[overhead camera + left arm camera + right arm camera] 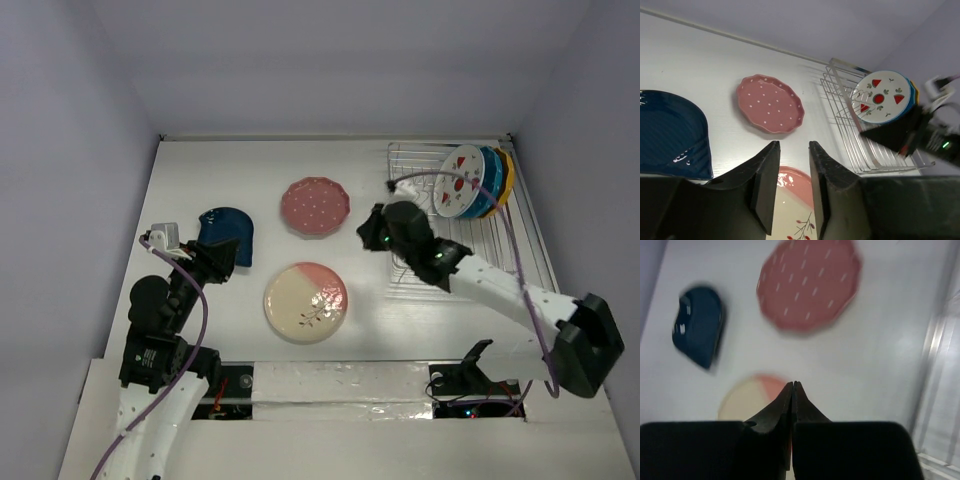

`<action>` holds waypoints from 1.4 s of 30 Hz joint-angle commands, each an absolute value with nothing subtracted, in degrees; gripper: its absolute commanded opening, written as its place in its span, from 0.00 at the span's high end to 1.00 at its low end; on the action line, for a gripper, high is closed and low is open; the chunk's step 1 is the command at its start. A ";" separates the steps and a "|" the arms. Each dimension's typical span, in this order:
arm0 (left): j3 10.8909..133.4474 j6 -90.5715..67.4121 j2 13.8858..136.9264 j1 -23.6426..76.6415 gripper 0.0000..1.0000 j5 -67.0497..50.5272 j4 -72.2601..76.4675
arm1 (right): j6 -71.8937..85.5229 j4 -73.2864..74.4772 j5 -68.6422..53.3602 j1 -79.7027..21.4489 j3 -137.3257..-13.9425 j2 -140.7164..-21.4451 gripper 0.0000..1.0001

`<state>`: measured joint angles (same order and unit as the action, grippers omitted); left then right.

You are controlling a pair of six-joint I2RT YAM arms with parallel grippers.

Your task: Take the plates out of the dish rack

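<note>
Nearest you, the cream plate (pixel 306 302) lies flat on the table (pixel 200 180), already out of the rack. Your left gripper (pixel 793 150) hangs just beside and above it, fingers parted by a narrow gap with nothing between them. The blue plate (pixel 228 232) lies flat beside that gripper, on its far-left side.

Your right gripper (pixel 792 387) is pinched fully closed and empty. In the overhead view it sits above the table at the rack's left edge. Its own camera looks left across the table, toward the unloaded plates, and is too blurred for detail. Past it the pink plate (pixel 315 207) lies flat, mid-table.

The work is farthest away. The rack (pixel 470 255) sits in the far right corner, and three plates stand on edge at its far end, packed face to face: the white plate (pixel 458 182) in front, the teal plate (pixel 490 180) behind it, and the orange plate (pixel 508 175) last. Their faces look left, so the stack runs left to right.

From your right fingers the white plate lies to the right and farther back, close by. From your left gripper it is well apart, across the whole table. My judgement is that this one belongs to your right arm. You would need to turn the fingers back toward the rack, open them, and take the white plate's upper rim.
</note>
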<state>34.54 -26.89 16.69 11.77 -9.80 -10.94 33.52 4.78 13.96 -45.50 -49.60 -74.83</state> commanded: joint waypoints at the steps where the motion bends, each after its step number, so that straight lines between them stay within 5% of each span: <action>1: 35.33 -26.63 15.91 11.43 0.74 -10.72 -7.56 | 28.84 7.73 22.41 -35.80 -53.88 -68.48 1.00; 6: 35.33 -26.54 15.12 11.43 0.95 -10.55 -7.56 | 26.63 8.88 29.62 -21.91 -54.49 -63.20 1.00; 13: 35.59 -26.37 13.98 13.79 0.99 -9.76 -8.08 | 27.77 7.03 23.73 -7.13 -55.27 -66.62 1.00; 16: 35.77 -26.37 13.80 14.94 0.96 -9.58 -8.26 | 27.95 7.21 23.38 -4.31 -57.56 -69.33 0.78; 17: 35.68 -26.37 13.71 14.94 0.93 -9.41 -8.26 | 27.86 7.12 22.86 -3.26 -58.00 -70.22 0.56; 20: 35.86 -26.37 13.27 14.94 0.82 -8.97 -8.61 | 27.95 8.79 21.53 -1.94 -60.29 -74.00 0.40; 33: 35.95 -26.37 13.10 15.47 0.74 -8.61 -8.79 | 27.60 5.37 18.80 2.46 -67.58 -87.96 0.46; 37: 36.04 -26.28 13.27 15.47 0.73 -8.53 -8.79 | 25.58 5.45 19.77 2.46 -70.13 -91.75 0.58; 42: 35.95 -26.37 13.45 15.47 0.73 -8.79 -8.61 | 23.38 1.50 20.92 2.46 -66.36 -87.11 0.87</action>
<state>34.54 -26.81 13.52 15.07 -8.78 -10.98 23.90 7.25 18.41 1.89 -66.72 -91.15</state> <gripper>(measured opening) 0.266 0.307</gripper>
